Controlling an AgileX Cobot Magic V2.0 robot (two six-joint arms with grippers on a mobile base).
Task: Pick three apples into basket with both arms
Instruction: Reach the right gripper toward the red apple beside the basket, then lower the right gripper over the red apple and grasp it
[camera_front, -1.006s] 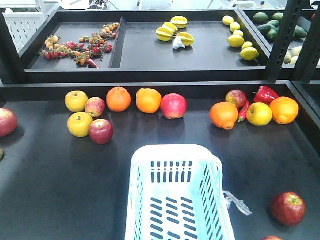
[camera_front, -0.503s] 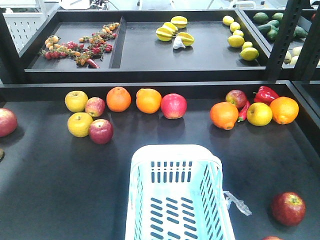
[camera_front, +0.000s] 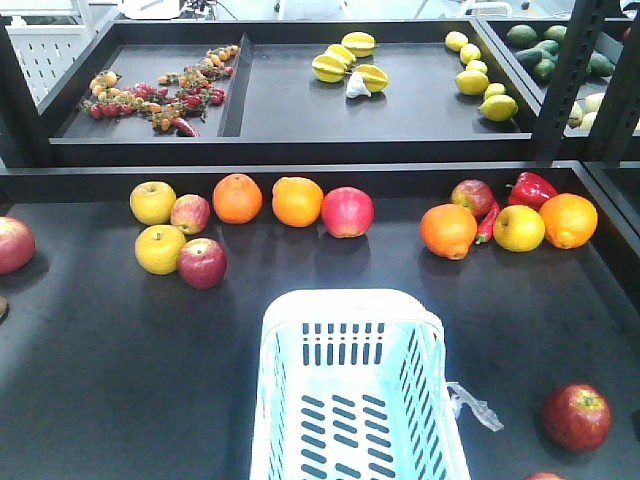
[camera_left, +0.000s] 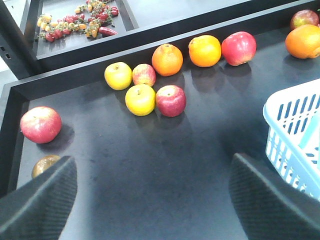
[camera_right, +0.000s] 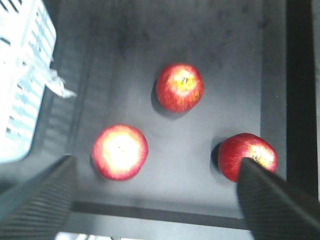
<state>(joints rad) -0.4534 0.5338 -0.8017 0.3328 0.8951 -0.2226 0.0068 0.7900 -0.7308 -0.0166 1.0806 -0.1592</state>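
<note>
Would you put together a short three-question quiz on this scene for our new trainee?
1. True or false: the right gripper is shut on an apple.
2. How many red apples lie on the table in the right wrist view? A two, B three, C five.
3. Which side of the basket carries the clear plastic scrap in the front view?
Key: 1 false, it is open and empty; 2 B; 3 the right side.

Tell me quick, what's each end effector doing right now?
Left end effector: open, holding nothing.
Right end effector: open, holding nothing.
</note>
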